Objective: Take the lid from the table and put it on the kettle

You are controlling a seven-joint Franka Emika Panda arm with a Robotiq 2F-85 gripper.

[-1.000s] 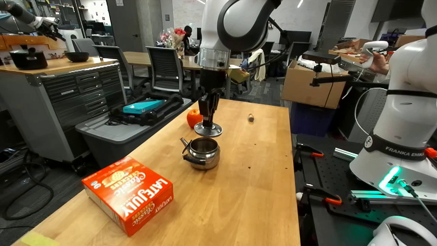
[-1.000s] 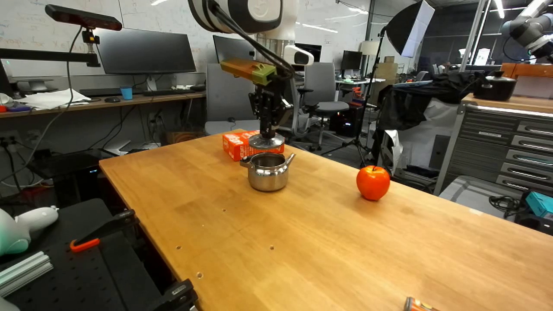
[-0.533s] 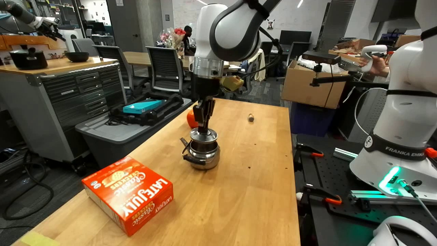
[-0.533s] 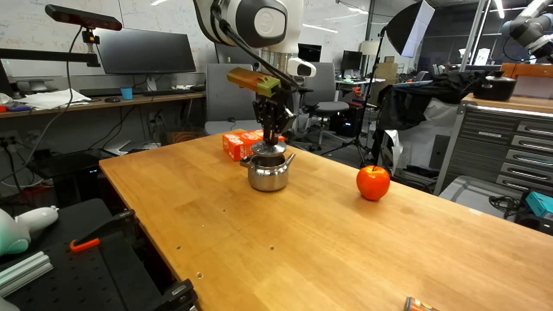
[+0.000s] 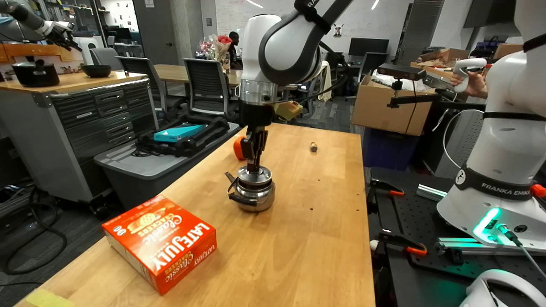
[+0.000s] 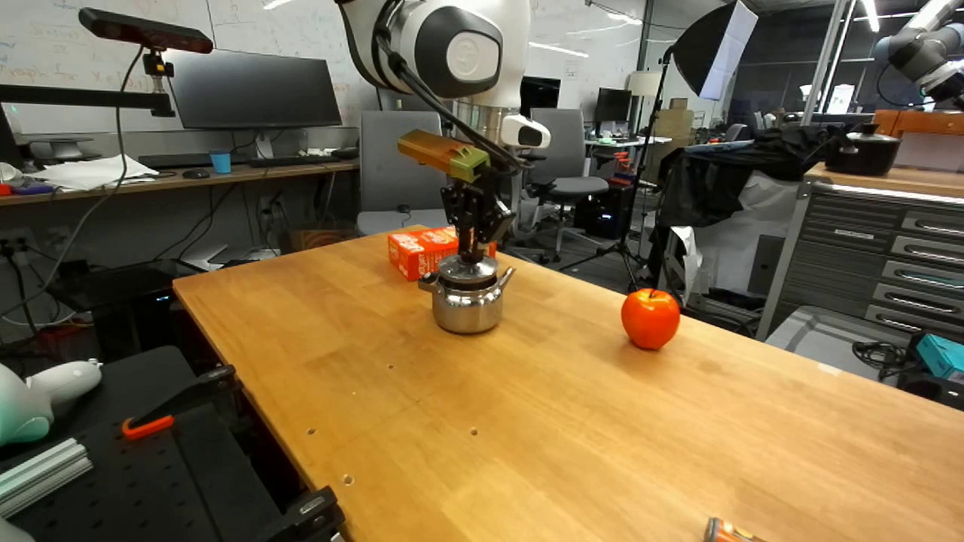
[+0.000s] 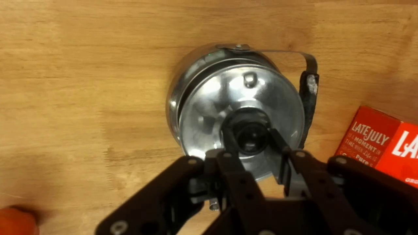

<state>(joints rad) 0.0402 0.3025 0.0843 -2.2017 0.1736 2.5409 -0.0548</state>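
Silvery metal, the lid (image 7: 225,94) is sitting beneath the hand (image 7: 250,135), whose 2 fingers (image 7: 277,141) are standing narrowly apart and pinching its dark knob (image 7: 252,145). Directly below, the steel kettle (image 6: 467,310) is standing upright on the worktop (image 6: 407,452); whether lid and kettle are touching is not showing clearly.

Kettle (image 5: 262,197): squat, shiny steel, upright; handle (image 5: 242,199) at near left in an exterior view.
Lid (image 5: 256,178): round, silvery, nearly level, just above the kettle's opening; contact unclear.
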